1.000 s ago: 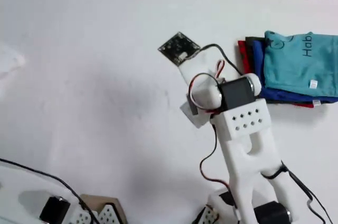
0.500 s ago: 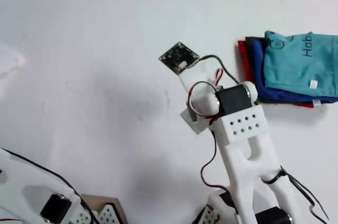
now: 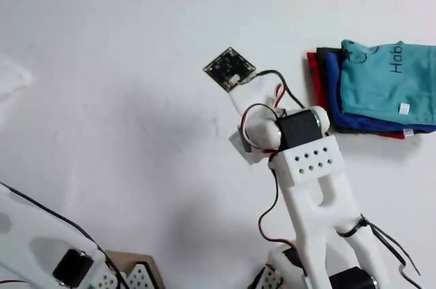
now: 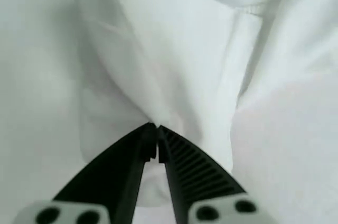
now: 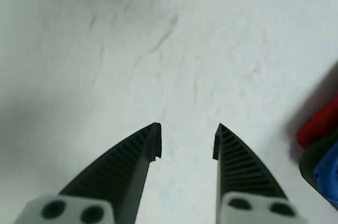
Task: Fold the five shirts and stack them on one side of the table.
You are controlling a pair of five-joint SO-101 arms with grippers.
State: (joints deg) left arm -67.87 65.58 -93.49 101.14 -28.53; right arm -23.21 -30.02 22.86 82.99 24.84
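Left hand [image 4: 157, 135] pinches a thin white shirt [image 4: 174, 65] fold that may slip; right hand [image 5: 186, 140] gapes near the three-o'clock stack [image 3: 381, 91].

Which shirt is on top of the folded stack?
The teal fabric shirt with dark lettering: its whole folded face shows, while the blue, red and black shirts beneath show only edge strips.

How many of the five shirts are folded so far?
Four look done: the folded stack shows teal, blue, red and dark layers. In hand: the left gripper pinches white cloth, seemingly the fifth shirt. Left: folding and stacking it.
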